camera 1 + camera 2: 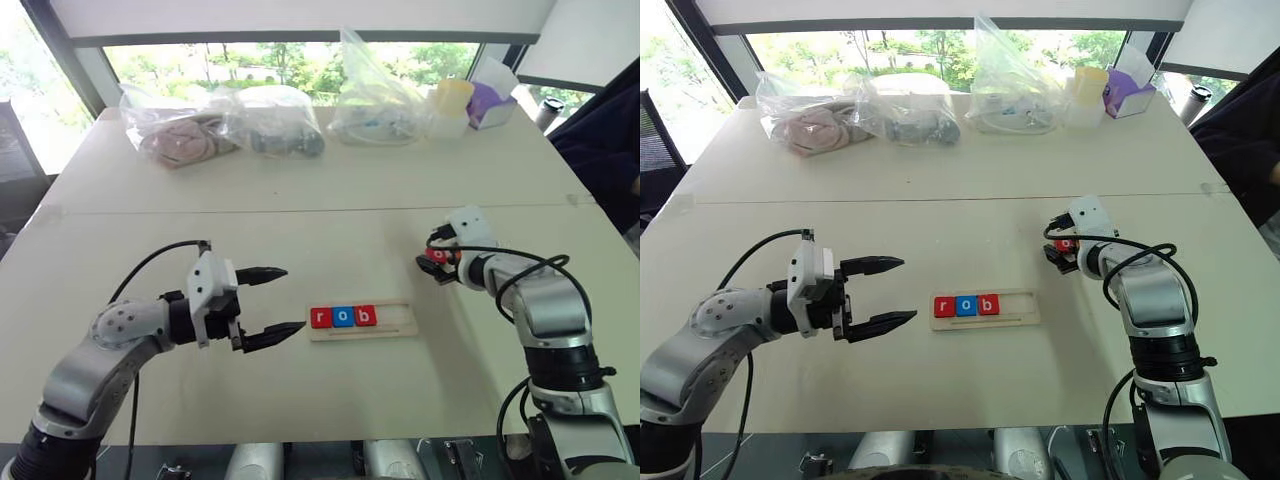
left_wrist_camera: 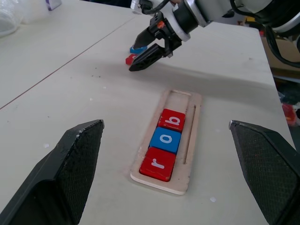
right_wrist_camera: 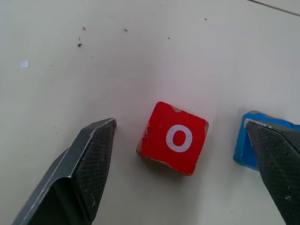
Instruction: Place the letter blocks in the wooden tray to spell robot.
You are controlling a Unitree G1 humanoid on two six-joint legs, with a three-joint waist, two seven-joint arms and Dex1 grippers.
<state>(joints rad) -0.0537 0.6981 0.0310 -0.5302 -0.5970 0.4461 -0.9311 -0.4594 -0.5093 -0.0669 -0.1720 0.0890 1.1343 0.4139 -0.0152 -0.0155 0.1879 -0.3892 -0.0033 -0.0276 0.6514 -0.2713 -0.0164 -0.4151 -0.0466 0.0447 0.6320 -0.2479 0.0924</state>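
Pale surface (image 1: 300, 180) under a window, its far edge lined with clear plastic bags (image 1: 270, 120). Landmark: the wooden tray (image 1: 395, 322), lying near the middle of the surface with its long axis running across the robot's front. Three letter blocks are seated in its left end, touching in a row: red r (image 1: 320, 318), blue o (image 1: 343, 317), red b (image 1: 366, 316). The two slots at its right end are bare.

The remaining blocks lie on the surface beyond the tray's right end, well apart from it. In the right wrist view a red o block (image 3: 172, 138) lies flat, letter up, midway between the right gripper (image 3: 180, 173) jaws, which stand wide apart on either side without touching it. Being square, the block offers no long axis to align with; its edges sit slightly skewed to the line between the fingertips. Just beside it lies a blue block (image 3: 248, 145), the likely t, close against one fingertip.

The coming move, as judged, turns on this: the red o lies directly ahead of and below the right jaws, so the right arm is much the nearer; a closing stroke risks nudging the blue neighbour.

The left gripper (image 1: 268, 303) hovers off the tray's left end, jaws wide apart and empty, pointing toward the tray.

Hidden or unclear: the blue block is cut off by the fingertip and frame edge, its letter unseen. In the head views both loose blocks are largely masked by the right gripper.
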